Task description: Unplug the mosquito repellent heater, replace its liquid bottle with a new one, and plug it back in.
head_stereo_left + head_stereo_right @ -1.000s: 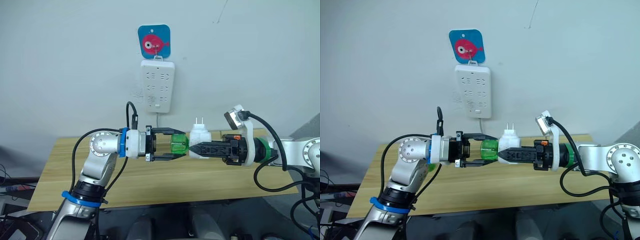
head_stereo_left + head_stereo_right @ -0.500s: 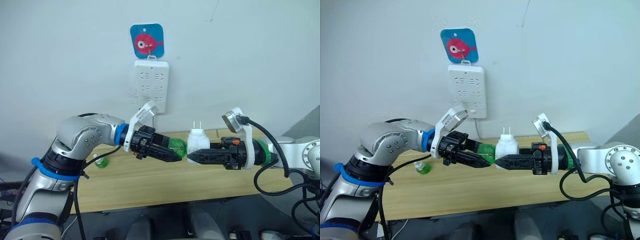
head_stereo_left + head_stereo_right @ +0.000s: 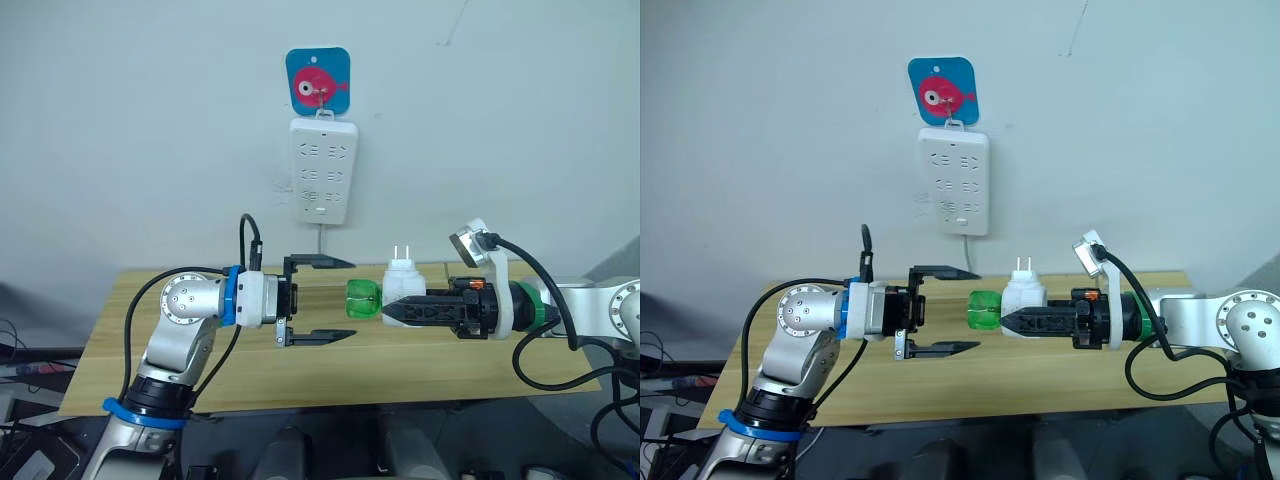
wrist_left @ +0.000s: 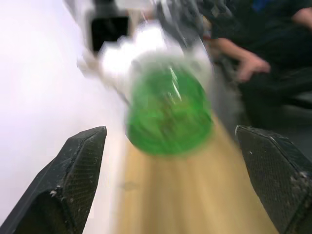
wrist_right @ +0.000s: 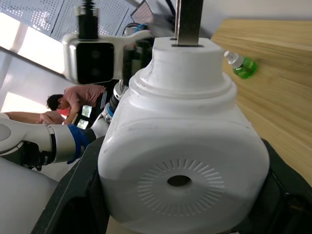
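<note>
Left gripper [image 3: 338, 299] jaws wide apart, one finger high and one low, nothing between them; tips point toward 3 o'clock. Its liquid bottle [image 3: 364, 299], green and translucent, sits just beyond those fingertips at 3 o'clock, level with the middle of the gap, not touched by either finger. In the left wrist view the bottle base [image 4: 169, 113] faces the camera between the two fingers [image 4: 78, 171], clear of both. The bottle is seated horizontally in the mosquito repellent heater [image 3: 402, 290], which is off the wall with its two metal prongs pointing to 12 o'clock. Right gripper [image 3: 392, 312] closed on the heater, gripping its white body from the 3 o'clock side; in the right wrist view the heater [image 5: 183, 161] sits between the two fingers, one on each flank. Both grippers are held in the air above the wooden table [image 3: 450, 360], facing each other. The new one [image 5: 240, 66], green with white cap, stands upright on the table top, well apart from both grippers. On the wall at 11 o'clock from the heater hangs the white power strip [image 3: 323, 184], below a blue card with a red fish [image 3: 318, 83].
</note>
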`<state>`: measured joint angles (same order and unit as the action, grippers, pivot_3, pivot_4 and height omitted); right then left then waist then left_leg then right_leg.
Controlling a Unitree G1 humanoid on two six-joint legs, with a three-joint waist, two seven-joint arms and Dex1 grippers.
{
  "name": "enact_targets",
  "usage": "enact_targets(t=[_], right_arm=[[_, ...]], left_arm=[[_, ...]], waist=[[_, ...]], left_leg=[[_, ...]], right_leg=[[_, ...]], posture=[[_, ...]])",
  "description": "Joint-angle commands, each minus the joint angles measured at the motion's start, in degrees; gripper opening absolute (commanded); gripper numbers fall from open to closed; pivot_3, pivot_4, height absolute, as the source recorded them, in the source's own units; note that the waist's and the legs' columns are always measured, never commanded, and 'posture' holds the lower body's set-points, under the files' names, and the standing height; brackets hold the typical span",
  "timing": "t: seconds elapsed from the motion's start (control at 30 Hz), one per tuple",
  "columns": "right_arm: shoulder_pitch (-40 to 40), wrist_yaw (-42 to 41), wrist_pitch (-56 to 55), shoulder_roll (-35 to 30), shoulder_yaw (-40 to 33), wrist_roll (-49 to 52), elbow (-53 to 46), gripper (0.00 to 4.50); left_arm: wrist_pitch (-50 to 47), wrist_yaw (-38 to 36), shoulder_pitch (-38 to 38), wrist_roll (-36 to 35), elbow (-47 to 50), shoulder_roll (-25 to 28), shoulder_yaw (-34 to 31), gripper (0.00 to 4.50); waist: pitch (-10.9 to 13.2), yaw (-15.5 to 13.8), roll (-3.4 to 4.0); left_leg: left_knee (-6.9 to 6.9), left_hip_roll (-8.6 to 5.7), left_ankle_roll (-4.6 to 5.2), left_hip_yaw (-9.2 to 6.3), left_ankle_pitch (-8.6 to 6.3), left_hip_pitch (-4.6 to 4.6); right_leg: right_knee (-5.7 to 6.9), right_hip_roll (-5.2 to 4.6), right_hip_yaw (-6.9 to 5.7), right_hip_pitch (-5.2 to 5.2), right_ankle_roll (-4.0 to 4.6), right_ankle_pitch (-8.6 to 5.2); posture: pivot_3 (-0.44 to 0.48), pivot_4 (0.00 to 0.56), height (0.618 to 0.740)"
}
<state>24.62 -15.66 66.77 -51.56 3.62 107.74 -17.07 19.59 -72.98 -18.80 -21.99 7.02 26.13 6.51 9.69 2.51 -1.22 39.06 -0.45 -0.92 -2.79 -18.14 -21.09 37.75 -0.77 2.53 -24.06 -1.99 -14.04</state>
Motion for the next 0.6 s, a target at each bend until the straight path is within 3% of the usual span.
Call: enact_targets(t=[0.03, 0.17, 0.27, 0.47, 0.6], right_arm=[[0.62, -0.06, -0.41, -0.45, -1.22, 2.09, -0.72, 3.02], [0.86, 0.01, -0.33, -0.32, -1.03, 1.94, -0.80, 3.02], [0.90, 0.33, -0.42, -0.05, -0.88, 1.91, -1.03, 3.02], [0.73, 0.65, -0.64, 0.20, -0.86, 1.87, -1.55, 3.02], [0.77, 0.46, -0.68, 0.25, -0.92, 1.65, -1.90, 3.02]], left_arm=[[3.73, 2.90, -0.69, 1.43, 0.50, -1.80, 0.22, 4.48], [4.38, 3.40, -1.08, 1.44, 0.49, -2.64, 1.60, 4.48], [4.45, 2.83, -1.00, 1.26, 0.27, -2.44, 2.64, 3.91], [2.38, 2.80, -1.46, 0.99, 0.29, -1.14, 3.14, 2.23], [-6.43, 2.05, -3.87, -1.85, 1.79, 1.45, 3.44, 2.22]], waist=[[0.00, 0.00, 0.00], [0.00, 0.05, 0.00], [0.00, 0.10, 0.00], [0.00, 0.33, 0.00], [0.00, 0.37, 0.00]], left_leg=[[0.00, 0.00, 0.01, 0.01, 0.00, 0.00], [-0.02, 0.01, 0.01, -0.05, -0.01, 0.00], [-0.02, 0.01, 0.01, -0.06, 0.00, 0.01], [-0.01, 0.02, 0.01, -0.05, 0.00, 0.04], [-0.01, 0.02, 0.01, -0.08, 0.00, 0.03]], right_leg=[[0.00, 0.00, 0.00, 0.00, -0.02, 0.01], [0.06, 0.01, -0.05, -0.01, -0.03, 0.02], [0.10, 0.02, -0.07, -0.01, -0.03, 0.02], [0.11, 0.05, -0.08, 0.00, -0.03, 0.02], [0.11, 0.08, -0.10, 0.00, -0.03, 0.02]], posture=[[-0.111, 0.149, 0.730], [-0.111, 0.148, 0.730], [-0.111, 0.148, 0.730], [-0.111, 0.148, 0.730], [-0.116, 0.145, 0.730]])
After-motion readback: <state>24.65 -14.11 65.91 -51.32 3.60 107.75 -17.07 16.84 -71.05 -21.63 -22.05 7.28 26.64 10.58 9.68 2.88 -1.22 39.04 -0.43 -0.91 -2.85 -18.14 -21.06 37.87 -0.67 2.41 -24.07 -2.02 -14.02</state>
